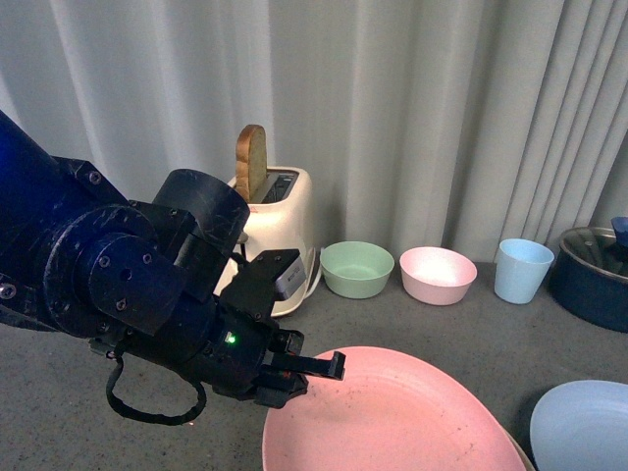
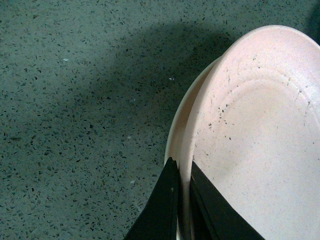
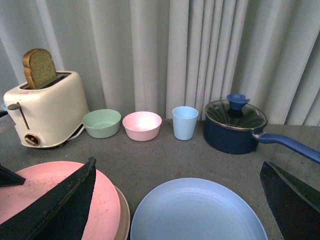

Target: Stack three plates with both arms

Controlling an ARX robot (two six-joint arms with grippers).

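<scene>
My left gripper (image 1: 314, 371) is shut on the far left rim of the pink plate (image 1: 392, 417), a wide shallow plate with dark specks. In the left wrist view the two black fingers of that gripper (image 2: 182, 165) pinch the pink plate (image 2: 255, 140). The cream plate (image 2: 175, 132) shows as a thin rim just under it. The pink plate (image 3: 45, 182) lies over the cream plate (image 3: 124, 215). Beside them on the table rests the light blue plate (image 3: 197, 212). My right gripper (image 3: 177, 165) is open above the blue plate, a finger on each side and nothing between them.
Along the curtain at the back stand a cream toaster (image 1: 280, 231) with a slice of bread, a green bowl (image 1: 356, 268), a pink bowl (image 1: 438, 275), a light blue cup (image 1: 522, 270) and a dark blue lidded pot (image 3: 235, 130) with its long handle pointing right.
</scene>
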